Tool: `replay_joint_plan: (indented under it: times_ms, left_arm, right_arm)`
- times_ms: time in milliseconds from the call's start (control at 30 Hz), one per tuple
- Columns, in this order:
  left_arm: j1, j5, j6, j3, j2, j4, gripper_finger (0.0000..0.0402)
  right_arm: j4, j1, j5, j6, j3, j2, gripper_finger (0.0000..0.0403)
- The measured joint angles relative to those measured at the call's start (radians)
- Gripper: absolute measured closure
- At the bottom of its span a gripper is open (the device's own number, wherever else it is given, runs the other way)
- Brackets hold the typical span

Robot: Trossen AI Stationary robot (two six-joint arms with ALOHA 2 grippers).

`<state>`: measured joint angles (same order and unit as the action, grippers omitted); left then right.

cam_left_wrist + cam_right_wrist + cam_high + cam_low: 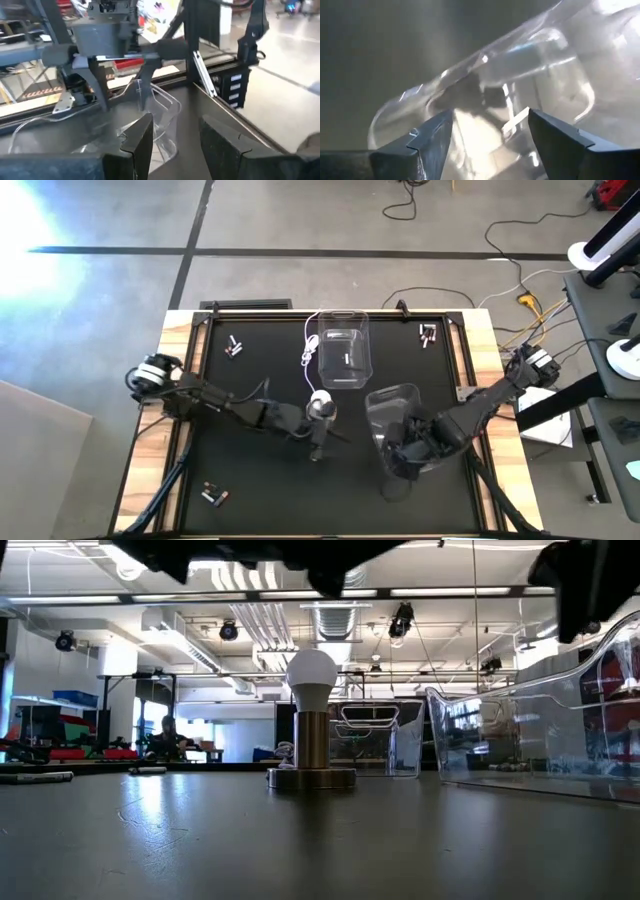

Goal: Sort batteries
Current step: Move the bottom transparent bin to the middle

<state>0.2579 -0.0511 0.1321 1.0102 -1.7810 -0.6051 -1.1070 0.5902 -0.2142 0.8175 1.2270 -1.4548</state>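
- Black matting (260, 470) is covering the table inside a pale wood frame (150, 430), and grey floor with trailing cables is lying beyond it.
- Sitting over the near clear bin (392, 420), the right gripper (400, 455) is reaching from the right edge; its fingers (432, 137) are standing wide apart around the bin's curved rim, and I cannot tell whether they are pressing on it.
- Hovering just beside the lamp (321, 406), the left gripper (318, 442) is keeping its fingers (142, 140) partly apart with nothing between them.
- Standing at the mat's middle, the lamp (311, 725) is showing a round white bulb on a metal post.
- Lying behind the lamp, a second clear bin (343, 348) is holding one pale cell.
- Batteries (234, 346) are lying in small groups far from the lamp: one at the far left, another (428, 334) at the far right, another (214, 496) at the near left.
- Behind the lamp, the room is showing ceiling ducts, strip lights and a seated person (168, 735).
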Motion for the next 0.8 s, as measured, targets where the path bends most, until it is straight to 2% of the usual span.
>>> replay_joint_plan:
  times_ms: [200, 333, 433, 800]
  left_arm:
    - [-0.062, -0.125, 0.032, 0.18, -0.111, 0.172, 0.0263]
    - [-0.071, -0.148, 0.036, 0.248, -0.15, 0.285, 0.0263]
    - [-0.068, -0.15, 0.042, 0.266, -0.155, 0.311, 0.0263]
    - [-0.069, -0.104, 0.035, 0.216, -0.15, 0.344, 0.0263]
  right_arm:
    - [0.047, 0.048, -0.074, 0.009, -0.027, -0.004, 0.0165]
    - [0.084, 0.021, -0.074, -0.012, -0.094, -0.025, 0.0168]
    - [0.136, -0.009, -0.074, -0.064, -0.146, -0.035, 0.0164]
    - [0.532, -0.082, -0.052, -0.393, -0.246, -0.035, 0.0169]
